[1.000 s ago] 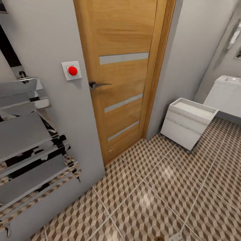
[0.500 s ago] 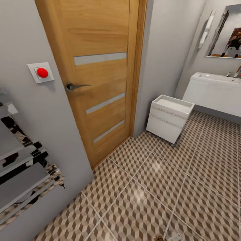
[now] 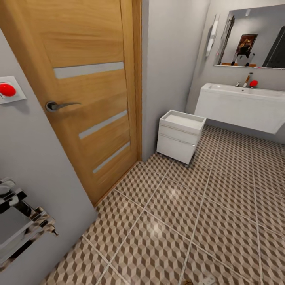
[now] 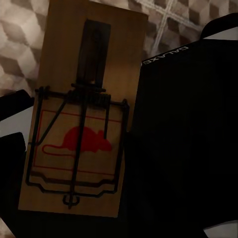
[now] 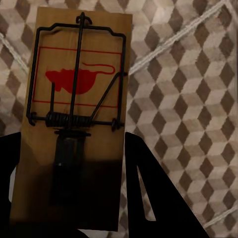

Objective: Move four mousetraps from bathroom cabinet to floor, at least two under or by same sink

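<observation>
A mousetrap [image 4: 79, 119], a brown wooden slab with dark wire and a red mouse print, sits between the dark fingers [image 4: 11, 146] of my left gripper [image 4: 74, 131], which is shut on it. A second mousetrap [image 5: 74, 114] of the same look is held by my right gripper [image 5: 72, 153], shut, with its fingers [image 5: 144, 198] on both sides. Below both traps lies the cube-patterned bathroom floor [image 3: 178, 206]. The white sink [image 3: 237, 101] with a chrome tap hangs at the far right wall under a mirror. The cabinet is out of view.
An orange-brown door [image 3: 83, 91] with a lever handle fills the left. A small white drawer unit [image 3: 180, 134] stands at the wall corner beside it. A chrome towel rail [image 3: 19, 225] juts out at the lower left. A red button plate [image 3: 8, 90] is on the wall.
The head camera has swung to the right: door, button and towel rail slid left in the picture, and the sink and mirror came further into view.
</observation>
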Controlling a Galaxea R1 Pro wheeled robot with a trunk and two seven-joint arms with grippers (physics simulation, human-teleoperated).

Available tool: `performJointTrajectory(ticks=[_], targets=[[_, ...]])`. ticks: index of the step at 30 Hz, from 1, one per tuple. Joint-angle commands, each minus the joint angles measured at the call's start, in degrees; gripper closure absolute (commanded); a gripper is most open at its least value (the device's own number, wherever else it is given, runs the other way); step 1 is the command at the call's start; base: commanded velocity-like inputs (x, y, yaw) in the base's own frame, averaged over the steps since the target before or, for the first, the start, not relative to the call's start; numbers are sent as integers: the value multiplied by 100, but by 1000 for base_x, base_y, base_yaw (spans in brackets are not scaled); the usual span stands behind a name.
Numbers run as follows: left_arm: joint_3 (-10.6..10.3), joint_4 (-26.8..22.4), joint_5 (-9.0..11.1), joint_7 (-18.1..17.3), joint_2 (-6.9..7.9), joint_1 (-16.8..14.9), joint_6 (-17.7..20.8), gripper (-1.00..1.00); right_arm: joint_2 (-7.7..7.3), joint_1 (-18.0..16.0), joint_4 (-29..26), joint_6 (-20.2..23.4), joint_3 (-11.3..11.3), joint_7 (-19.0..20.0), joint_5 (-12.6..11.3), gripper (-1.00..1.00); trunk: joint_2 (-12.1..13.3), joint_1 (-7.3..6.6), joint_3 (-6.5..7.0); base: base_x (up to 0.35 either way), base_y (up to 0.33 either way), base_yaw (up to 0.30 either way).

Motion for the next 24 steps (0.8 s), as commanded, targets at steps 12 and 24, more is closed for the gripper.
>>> performJointTrajectory(ticks=[12,24], targets=[[-25,17,63,-34,-4,-7,19,100,-8,-4,7,-20,2,27,-12,100,-2,0,-3,0,0,-300],[-25,17,62,-34,-4,-7,19,100,-10,-4,7,-20,2,27,-14,100,-2,0,8,0,0,-300]])
